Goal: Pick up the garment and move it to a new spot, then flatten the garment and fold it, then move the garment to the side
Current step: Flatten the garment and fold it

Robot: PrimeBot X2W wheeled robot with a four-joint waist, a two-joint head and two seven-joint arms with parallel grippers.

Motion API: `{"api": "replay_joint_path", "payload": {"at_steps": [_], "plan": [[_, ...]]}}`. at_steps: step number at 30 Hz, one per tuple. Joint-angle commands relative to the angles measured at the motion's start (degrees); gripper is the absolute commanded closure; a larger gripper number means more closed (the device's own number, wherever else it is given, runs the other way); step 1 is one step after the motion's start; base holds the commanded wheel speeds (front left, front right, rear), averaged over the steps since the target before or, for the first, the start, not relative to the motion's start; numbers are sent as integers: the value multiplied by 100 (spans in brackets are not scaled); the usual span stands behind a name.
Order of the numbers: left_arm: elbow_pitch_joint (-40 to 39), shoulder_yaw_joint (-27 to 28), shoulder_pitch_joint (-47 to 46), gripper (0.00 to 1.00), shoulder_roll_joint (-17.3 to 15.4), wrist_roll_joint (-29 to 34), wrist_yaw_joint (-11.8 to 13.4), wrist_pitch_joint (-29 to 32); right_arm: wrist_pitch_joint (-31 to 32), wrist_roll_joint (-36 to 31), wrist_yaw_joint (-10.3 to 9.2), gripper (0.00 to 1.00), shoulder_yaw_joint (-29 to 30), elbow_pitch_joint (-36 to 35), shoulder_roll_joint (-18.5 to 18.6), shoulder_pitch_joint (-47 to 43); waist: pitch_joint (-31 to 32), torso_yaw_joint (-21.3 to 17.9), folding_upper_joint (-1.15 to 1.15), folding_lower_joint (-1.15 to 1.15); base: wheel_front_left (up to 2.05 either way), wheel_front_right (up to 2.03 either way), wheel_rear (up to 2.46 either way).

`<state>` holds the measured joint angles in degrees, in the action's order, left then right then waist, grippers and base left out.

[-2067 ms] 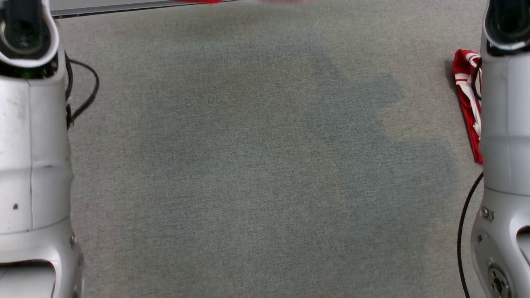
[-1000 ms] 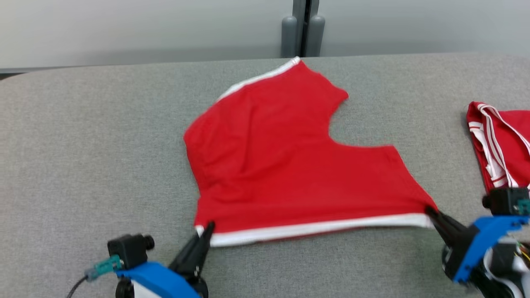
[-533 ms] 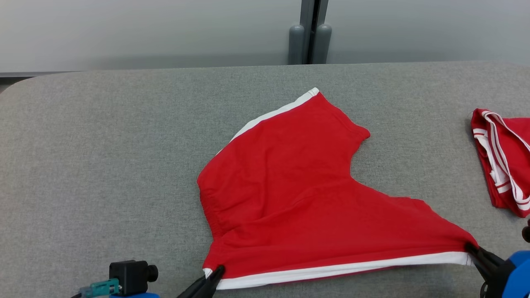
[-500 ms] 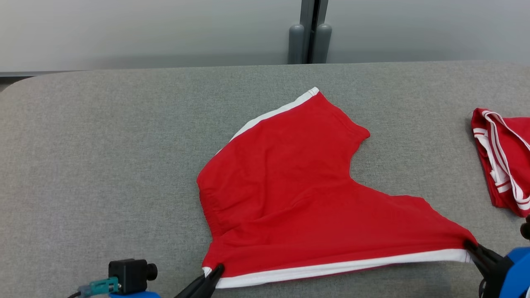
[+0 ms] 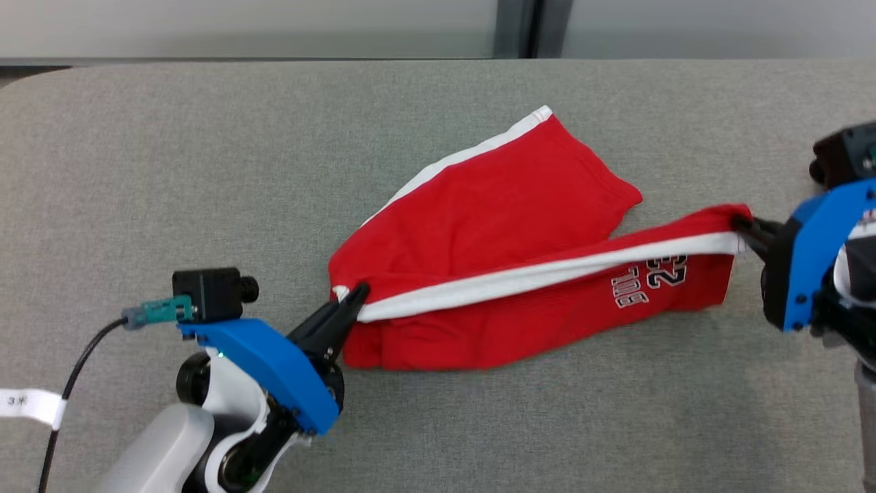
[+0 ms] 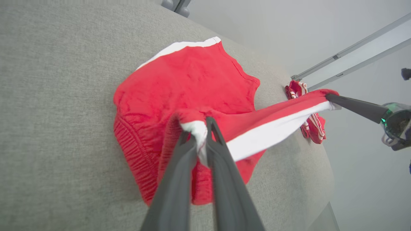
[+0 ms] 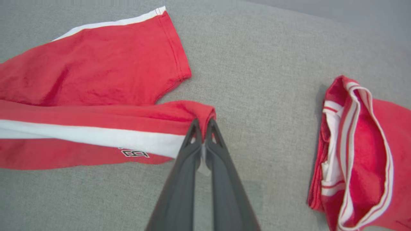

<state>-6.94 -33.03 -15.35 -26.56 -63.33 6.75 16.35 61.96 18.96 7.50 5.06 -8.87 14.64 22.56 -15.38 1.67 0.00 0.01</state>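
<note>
Red shorts (image 5: pixel 493 226) lie mid table (image 5: pixel 171 171), near the spare red bundle (image 7: pixel 353 154) but apart from it. L gripper (image 5: pixel 352 298) is clenched on the white-striped edge at the waistband end, far from the bundle. R gripper (image 5: pixel 742 229) is clenched on the stripe's hem end, nearest the bundle. So the held edge runs taut btwn them, long axis roughly toward the bundle, lifted off the table. Other leg lies flat. Next prob. needs both arms moving together, sideways to that axis.
</note>
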Motion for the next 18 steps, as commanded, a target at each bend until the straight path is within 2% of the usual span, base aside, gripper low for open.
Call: {"api": "replay_joint_path", "payload": {"at_steps": [1, 8, 18], "plan": [[110, 53, -252, 100, 62, -42, 29, 40, 26, 32, -2, 100, -86, 224, 74, 356, -175, 158, 0, -1, 0, 0, 0], [647, 217, -870, 100, 421, -191, -10, 28, -70, 190, -2, 100, -484, 1384, 15, 1662, -572, 457, 0, -1, 0, 0, 0], [1440, 237, -1349, 100, 869, -257, -231, -187, -963, -47, -2, 100, -669, 2709, -54, 2775, -920, 871, 0, -1, 0, 0, 0]]}}
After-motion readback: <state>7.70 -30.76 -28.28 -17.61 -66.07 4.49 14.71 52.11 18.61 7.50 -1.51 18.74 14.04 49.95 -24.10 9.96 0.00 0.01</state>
